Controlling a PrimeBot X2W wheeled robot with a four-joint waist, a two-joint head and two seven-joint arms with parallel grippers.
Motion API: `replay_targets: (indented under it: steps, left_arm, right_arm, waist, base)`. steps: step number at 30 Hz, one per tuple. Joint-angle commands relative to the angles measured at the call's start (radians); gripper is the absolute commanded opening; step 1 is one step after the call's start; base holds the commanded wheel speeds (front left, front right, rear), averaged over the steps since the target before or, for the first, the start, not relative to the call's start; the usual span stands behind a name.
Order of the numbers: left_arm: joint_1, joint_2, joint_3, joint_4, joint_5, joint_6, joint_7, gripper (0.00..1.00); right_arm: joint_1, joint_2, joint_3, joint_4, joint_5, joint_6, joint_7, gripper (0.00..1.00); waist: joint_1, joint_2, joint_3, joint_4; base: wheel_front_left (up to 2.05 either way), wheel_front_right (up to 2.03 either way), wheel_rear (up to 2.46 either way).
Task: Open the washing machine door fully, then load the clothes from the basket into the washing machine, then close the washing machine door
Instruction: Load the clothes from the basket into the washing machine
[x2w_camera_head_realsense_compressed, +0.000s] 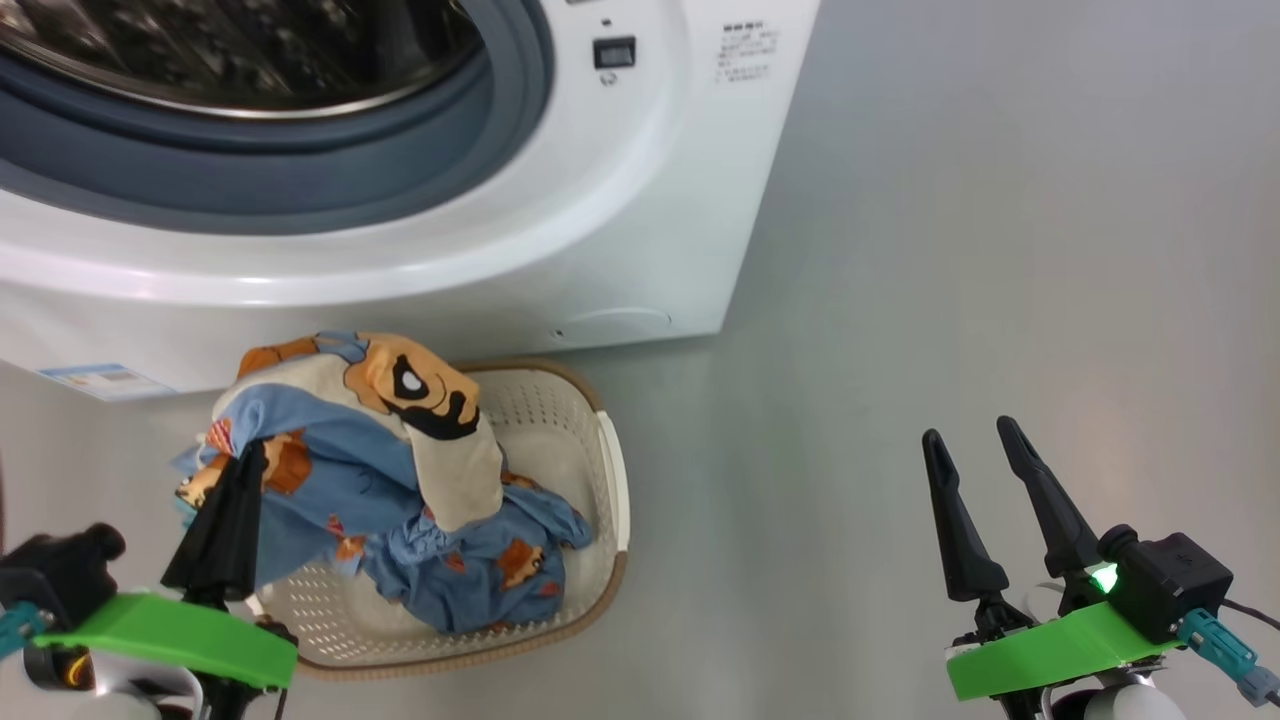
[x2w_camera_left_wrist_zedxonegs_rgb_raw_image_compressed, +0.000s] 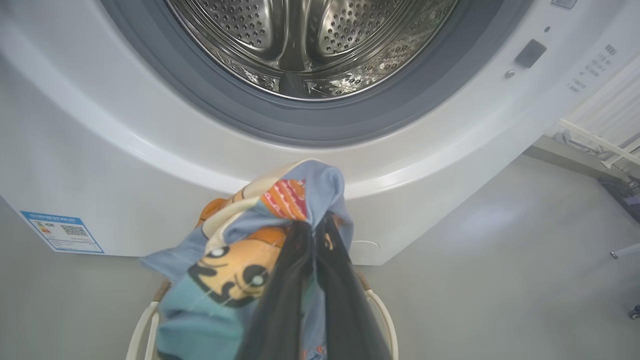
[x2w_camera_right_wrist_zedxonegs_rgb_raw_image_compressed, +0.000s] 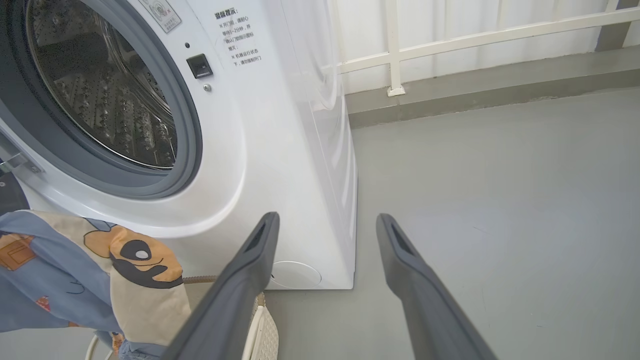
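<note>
The washing machine (x2w_camera_head_realsense_compressed: 640, 200) stood with its drum mouth uncovered, so I judged loading was the step in hand. The basket (x2w_camera_head_realsense_compressed: 610, 480) sat on the floor just in front of it, below the mouth, which made for a short lift. The clothes (x2w_camera_head_realsense_compressed: 330, 470) were partly raised out of the basket, one garment drawn up into a peak and the rest slumped inside. My left gripper (x2w_camera_head_realsense_compressed: 250, 460) was pinched tight on that raised fabric. My right gripper (x2w_camera_head_realsense_compressed: 968, 432) hung spread and empty, well apart to the side, clear of the lift
</note>
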Motion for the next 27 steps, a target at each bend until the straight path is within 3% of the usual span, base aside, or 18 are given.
replay_targets:
  steps: [1, 11, 27]
  left_arm:
    - [0.014, 0.018, 0.057, -0.034, 0.029, 0.002, -0.006, 0.0]
    - [0.067, -0.026, 0.135, -0.087, 0.141, 0.002, -0.006, 0.0]
    - [0.189, -0.1, 0.263, -0.178, 0.333, 0.002, -0.006, 0.0]
  right_arm:
    - [0.004, -0.006, 0.017, -0.011, 0.003, 0.002, -0.005, 1.0]
    - [0.022, -0.006, 0.001, 0.016, 0.0, 0.002, -0.005, 1.0]
    - [0.066, -0.006, -0.038, -0.007, -0.06, 0.002, -0.005, 1.0]
  waist:
    - [0.0, -0.0001, -0.054, 0.029]
    - [0.0, -0.0001, -0.137, 0.053]
    - [0.0, -0.0001, -0.272, 0.037]
  base:
    - [0.0, 0.0, 0.0]
    - [0.0, 0.0, 0.0]
    - [0.0, 0.0, 0.0]
